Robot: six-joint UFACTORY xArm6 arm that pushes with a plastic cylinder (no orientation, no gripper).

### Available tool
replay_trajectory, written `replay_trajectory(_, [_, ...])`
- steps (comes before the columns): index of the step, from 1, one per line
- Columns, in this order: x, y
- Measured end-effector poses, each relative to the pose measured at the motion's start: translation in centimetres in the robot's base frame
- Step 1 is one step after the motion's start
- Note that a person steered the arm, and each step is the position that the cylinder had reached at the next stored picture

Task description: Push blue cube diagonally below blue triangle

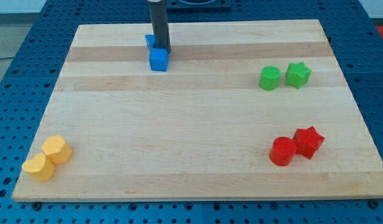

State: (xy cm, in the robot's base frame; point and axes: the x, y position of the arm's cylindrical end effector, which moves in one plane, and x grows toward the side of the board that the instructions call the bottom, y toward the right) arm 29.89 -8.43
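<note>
The blue cube [158,60] sits near the top of the wooden board, left of centre. Just above it and slightly left, a second blue block, the blue triangle [150,42], is mostly hidden behind my rod. My tip [163,50] rests at the cube's upper right edge, touching or nearly touching it, between the two blue blocks.
A green cylinder [270,78] and a green star [298,74] sit at the right. A red cylinder [283,151] and a red star [308,142] sit lower right. Two yellow blocks [57,150] [38,167] lie at the lower left corner. The board's top edge [241,22] is close to the blue blocks.
</note>
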Motion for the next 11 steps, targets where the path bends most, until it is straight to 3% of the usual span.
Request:
replay_trajectory(4, [12.0,2.9])
replay_trajectory(7, [8.1,-8.4])
replay_trajectory(8, [7.0,-7.4])
replay_trajectory(10, [7.4,-13.3])
replay_trajectory(11, [7.1,-6.2])
